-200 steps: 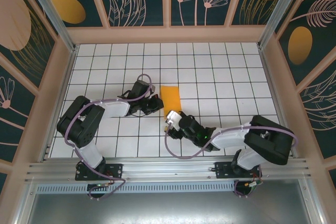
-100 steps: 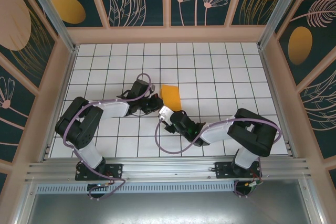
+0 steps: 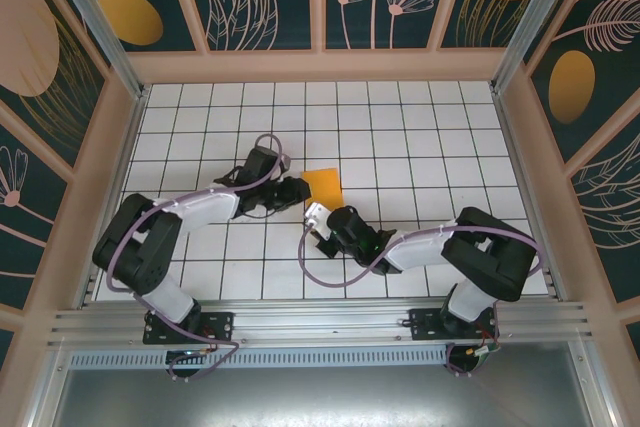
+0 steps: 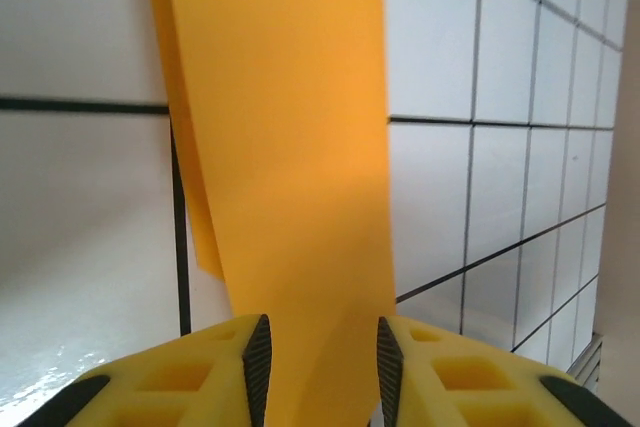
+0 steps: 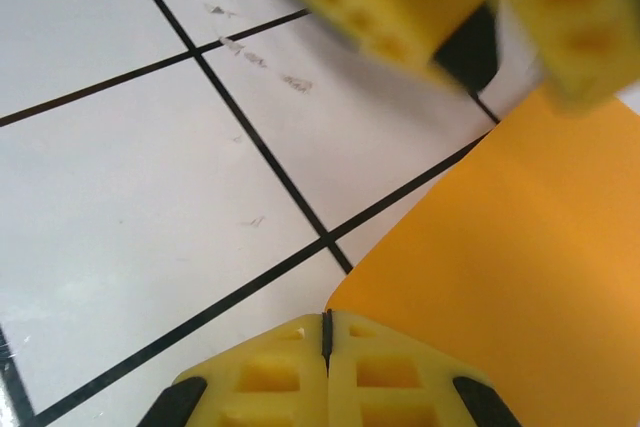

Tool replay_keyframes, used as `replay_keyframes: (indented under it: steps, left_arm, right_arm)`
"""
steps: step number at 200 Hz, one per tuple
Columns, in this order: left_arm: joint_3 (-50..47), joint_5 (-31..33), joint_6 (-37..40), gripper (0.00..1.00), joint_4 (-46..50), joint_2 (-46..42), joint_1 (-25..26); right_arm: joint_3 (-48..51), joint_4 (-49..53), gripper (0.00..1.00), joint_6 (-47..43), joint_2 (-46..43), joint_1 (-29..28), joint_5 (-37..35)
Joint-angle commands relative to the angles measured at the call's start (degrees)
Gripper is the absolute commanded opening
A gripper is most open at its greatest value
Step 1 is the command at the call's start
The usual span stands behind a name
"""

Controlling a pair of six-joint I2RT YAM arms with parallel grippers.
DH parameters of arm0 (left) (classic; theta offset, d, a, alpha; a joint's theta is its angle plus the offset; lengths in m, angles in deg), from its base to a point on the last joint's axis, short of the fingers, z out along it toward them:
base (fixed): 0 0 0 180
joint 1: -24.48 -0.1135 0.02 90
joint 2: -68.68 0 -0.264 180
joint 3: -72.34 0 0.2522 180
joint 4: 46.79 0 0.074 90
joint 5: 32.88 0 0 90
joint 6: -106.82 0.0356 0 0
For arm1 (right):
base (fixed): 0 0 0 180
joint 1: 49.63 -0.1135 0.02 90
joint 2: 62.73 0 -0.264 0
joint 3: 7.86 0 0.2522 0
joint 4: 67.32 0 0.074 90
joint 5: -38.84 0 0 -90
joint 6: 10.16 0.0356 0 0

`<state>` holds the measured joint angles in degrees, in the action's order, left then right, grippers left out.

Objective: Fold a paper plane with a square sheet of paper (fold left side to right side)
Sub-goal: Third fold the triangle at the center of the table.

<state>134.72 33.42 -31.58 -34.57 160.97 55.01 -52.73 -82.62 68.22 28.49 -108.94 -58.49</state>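
The square sheet of paper point(image 3: 324, 184) is bright orange and lies folded on the white grid table. In the left wrist view the paper point(image 4: 290, 137) shows two layers, the lower one peeking out at the left. My left gripper point(image 3: 299, 191) is at the paper's left edge. Its jaws point(image 4: 320, 362) stand apart with the paper lying below the pads. My right gripper point(image 3: 316, 215) is at the near corner, shut point(image 5: 326, 329), its tip against the corner of the paper point(image 5: 520, 247). Whether the corner is pinched I cannot tell. The left fingers point(image 5: 400, 7) show blurred beyond it.
The white tiled table point(image 3: 430, 147) stretches to wooden walls on three sides. The two arms nearly meet at the paper, with their purple cables looping close to the table. The metal rail point(image 3: 320, 322) with both bases runs along the near edge.
My right gripper has shut and slid left and away to the paper's near corner. My left gripper's jaws have parted. From above, the paper looks shorter at its near end.
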Motion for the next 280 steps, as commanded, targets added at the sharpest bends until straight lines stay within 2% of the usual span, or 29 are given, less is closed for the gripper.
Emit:
replay_keyframes:
  steps: [1,34,75,108,189,238,280]
  left_arm:
    - [3.1,0.6,3.6,0.34,3.1,-1.1,-1.0]
    - [10.2,-4.6,7.6,0.22,3.4,7.5,-0.8]
    - [20.5,-5.6,12.5,0.18,7.9,18.8,0.3]
    - [23.6,-6.2,13.7,0.15,8.6,24.5,1.2]
    - [23.5,-3.2,15.7,0.11,10.6,28.6,1.6]
    - [23.6,-2.4,16.2,0.09,11.1,29.2,2.0]
    - [23.9,-2.1,16.2,0.08,11.2,29.2,2.3]
  right_arm:
    - [-1.5,1.4,0.0,3.4,-0.8,0.8,4.6]
    - [-2.1,1.6,0.0,5.2,-0.6,2.1,6.1]
    - [-2.1,1.7,0.0,7.2,-0.4,3.3,7.8]
    - [-1.9,1.4,0.0,9.2,-0.5,4.8,10.5]
    - [-1.0,0.8,0.0,16.9,-1.4,13.6,24.6]
    - [-2.0,2.7,0.0,20.5,-0.7,19.8,27.8]
    - [-4.8,6.0,0.0,20.0,1.5,21.7,27.5]
